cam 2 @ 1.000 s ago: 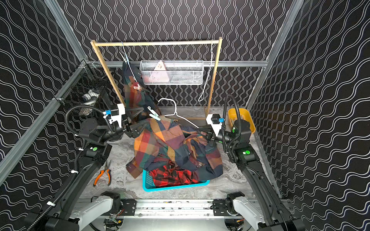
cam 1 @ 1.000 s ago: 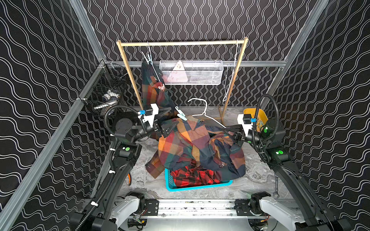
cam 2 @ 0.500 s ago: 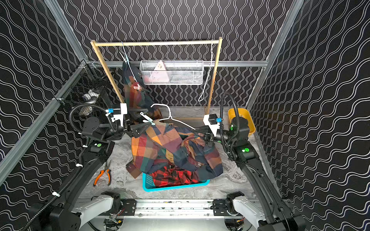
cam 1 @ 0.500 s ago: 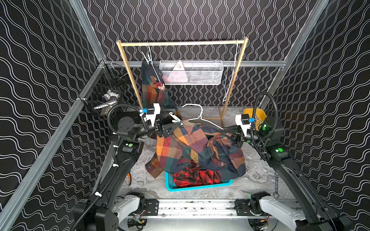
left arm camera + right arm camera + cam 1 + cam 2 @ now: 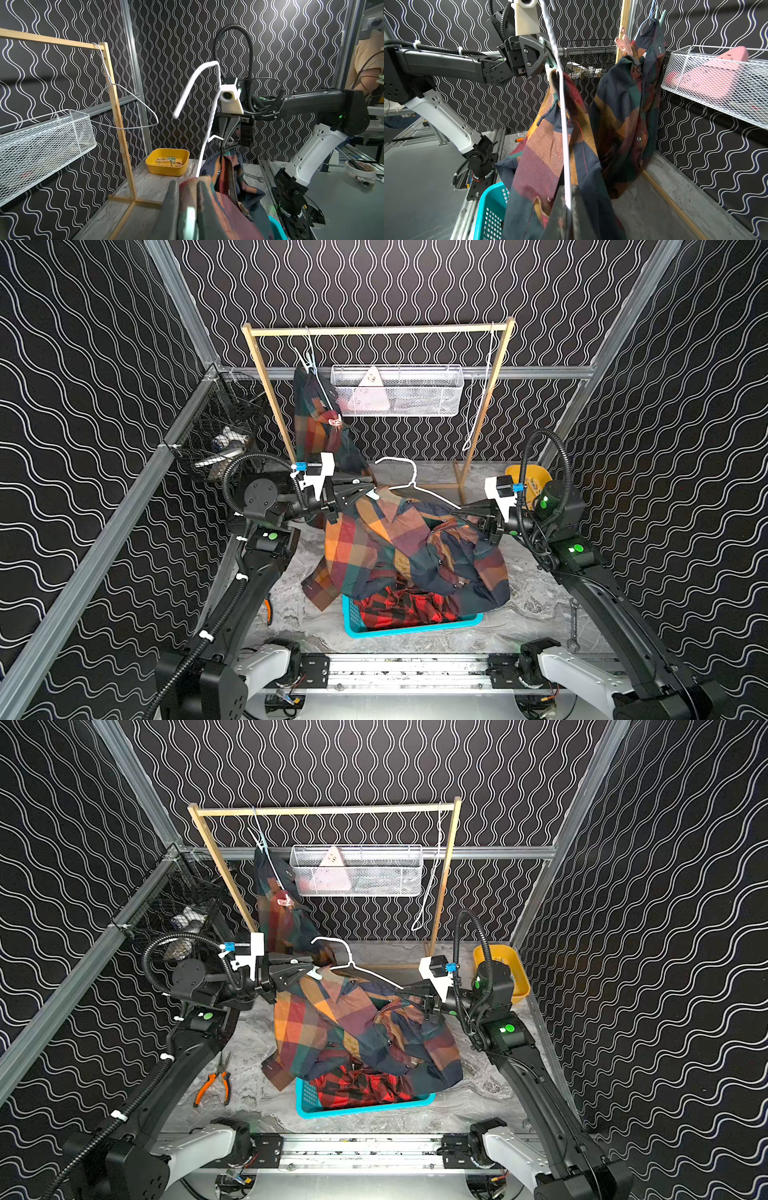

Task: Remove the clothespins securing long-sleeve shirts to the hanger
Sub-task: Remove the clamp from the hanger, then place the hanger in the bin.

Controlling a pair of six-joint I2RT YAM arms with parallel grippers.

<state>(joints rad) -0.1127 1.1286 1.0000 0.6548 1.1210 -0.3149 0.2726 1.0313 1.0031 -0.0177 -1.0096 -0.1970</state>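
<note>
left gripper (image 5: pixel 368 490): clamped down on the mint clothespin (image 5: pixel 551 63), which is clipped where cloth meets wire at this arm's end of the white hanger (image 5: pixel 189 91).
right gripper (image 5: pixel 457 513): pressed together on the hanger's opposite end, with wire and a fold of cloth pinched between the fingers.
checked shirt (image 5: pixel 374 539): big orange, navy and maroon squares, strung up off the desk (image 5: pixel 532 597) between both arms, its tail spilling over the teal basket (image 5: pixel 415 628).
teal basket: sits mid-way along the desk's front edge, with the red-and-black shirt (image 5: pixel 403 608) heaped inside.
second checked shirt (image 5: pixel 316 423): hangs from the wooden rack (image 5: pixel 374 329) near its left post at the desk's back edge, with a pink clothespin (image 5: pixel 625 44) clipped on it.
yellow tray (image 5: pixel 166 169): in the back right corner of the desk, with loose clothespins (image 5: pixel 169 162) lying in it.
bare hanger (image 5: pixel 124 106): hooked at the right end of the rack's rail.
pliers (image 5: pixel 214 1085): orange-handled, on the desk near its left edge.
</note>
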